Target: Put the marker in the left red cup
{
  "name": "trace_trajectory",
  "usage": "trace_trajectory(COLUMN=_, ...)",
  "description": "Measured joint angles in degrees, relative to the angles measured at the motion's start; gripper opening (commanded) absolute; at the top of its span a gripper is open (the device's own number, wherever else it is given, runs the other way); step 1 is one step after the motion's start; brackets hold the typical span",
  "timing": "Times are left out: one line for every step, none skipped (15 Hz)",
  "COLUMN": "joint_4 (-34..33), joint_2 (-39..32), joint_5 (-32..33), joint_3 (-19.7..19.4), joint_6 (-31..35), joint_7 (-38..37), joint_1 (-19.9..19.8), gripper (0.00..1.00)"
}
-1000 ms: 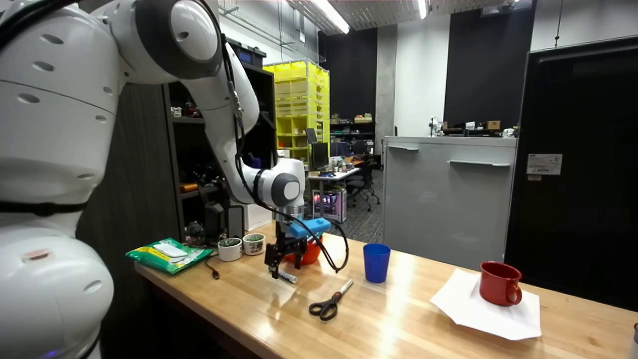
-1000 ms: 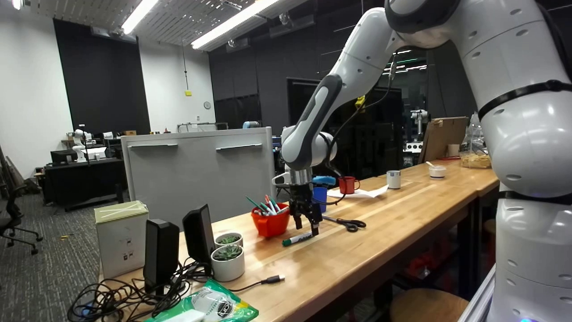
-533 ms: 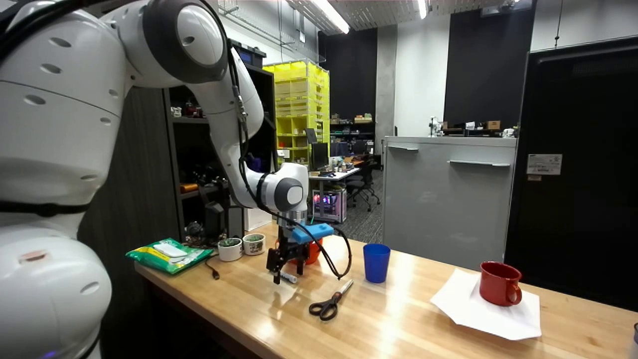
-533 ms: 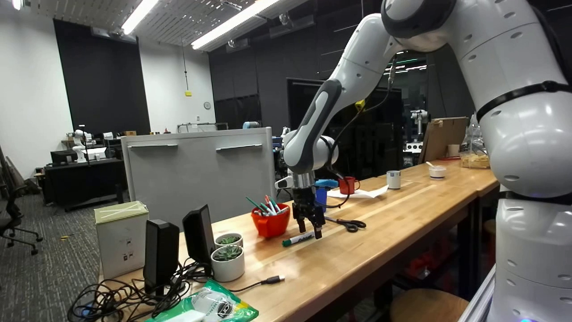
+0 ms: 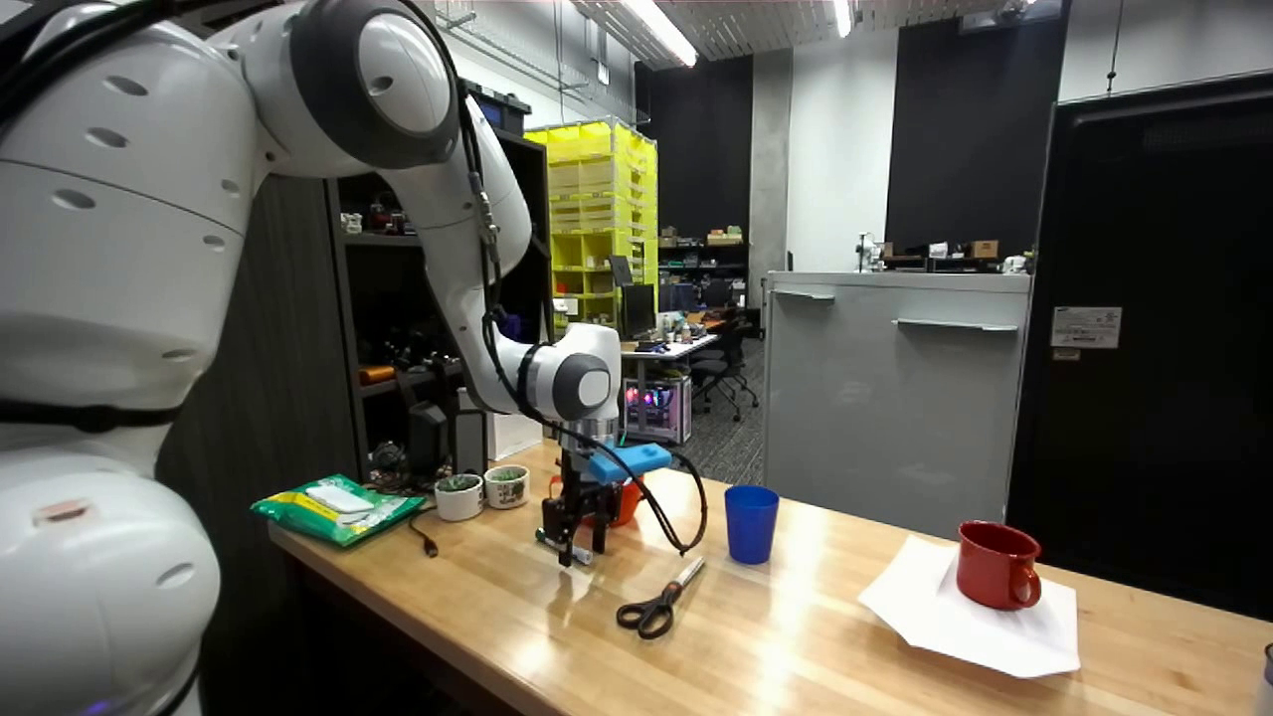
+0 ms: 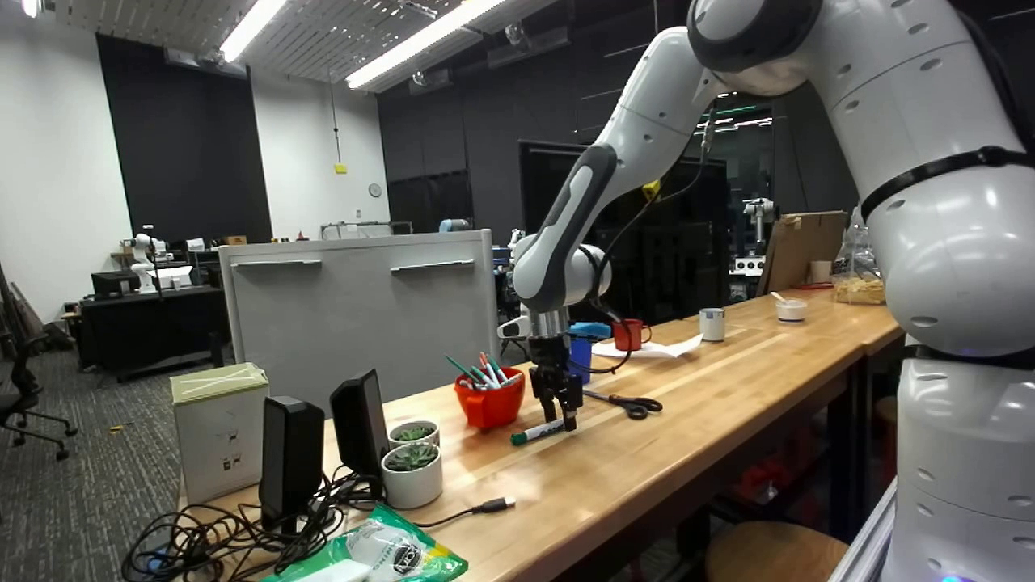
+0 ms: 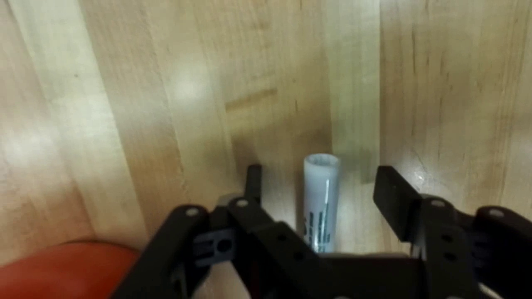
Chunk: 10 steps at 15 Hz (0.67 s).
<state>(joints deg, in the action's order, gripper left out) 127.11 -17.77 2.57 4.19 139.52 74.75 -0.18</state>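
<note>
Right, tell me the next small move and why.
Probably close the gripper gently on the marker: in the wrist view its fingers stand apart, one on each side of the marker, and both exterior views show them low over the table. Their exact height is hard to tell.

Marker (image 6: 537, 432), white-barrelled and green-capped, lying flat on the wooden tabletop (image 6: 598, 465), near but apart from the left red cup (image 6: 491, 406). Cup squat, bright red, upright, with pens (image 6: 462, 369) slanting above its rim.
</note>
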Motion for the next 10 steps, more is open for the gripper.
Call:
trace_trajectory(joint_4=-0.2, joint_2=0.0, joint_5=0.0, joint_3=0.0, joint_6=0.0, joint_7=0.0, joint_1=-0.1, gripper=0.29)
trace_trajectory(joint_4=-0.4, joint_2=0.0, joint_5=0.0, joint_3=0.1, joint_6=0.0, joint_7=0.0, joint_1=-0.2, gripper=0.22)
trace_trajectory(joint_4=-0.4, joint_2=0.0, joint_5=0.0, joint_3=0.2, joint_6=0.0, joint_7=0.0, joint_1=-0.3, gripper=0.15)
trace_trajectory(joint_4=-0.5, joint_2=0.0, joint_5=0.0, joint_3=0.3, joint_6=0.0, joint_7=0.1, joint_1=-0.5, gripper=0.06)
trace_trajectory(joint_4=-0.5, joint_2=0.0, joint_5=0.0, joint_3=0.4, joint_6=0.0, joint_7=0.1, joint_1=-0.6, gripper=0.01)
trace_trajectory(joint_4=-0.5, joint_2=0.0, joint_5=0.0, joint_3=0.5, joint_6=0.0, joint_7=0.1, joint_1=-0.7, gripper=0.03)
trace_trajectory(joint_4=-0.4, joint_2=0.1, joint_5=0.0, joint_3=0.5, joint_6=0.0, joint_7=0.1, joint_1=-0.7, gripper=0.05)
trace_trajectory(joint_4=-0.4, joint_2=0.1, joint_5=0.0, joint_3=0.5, joint_6=0.0, joint_7=0.1, joint_1=-0.7, gripper=0.05)
trace_trajectory(joint_4=-0.3, joint_2=0.2, joint_5=0.0, joint_3=0.5, joint_6=-0.1, joint_7=0.1, joint_1=-0.7, gripper=0.05)
trace_trajectory(joint_4=-0.3, joint_2=0.4, joint_5=0.4, joint_3=0.4, joint_6=-0.3, joint_7=0.1, joint_1=-0.7, gripper=0.05)
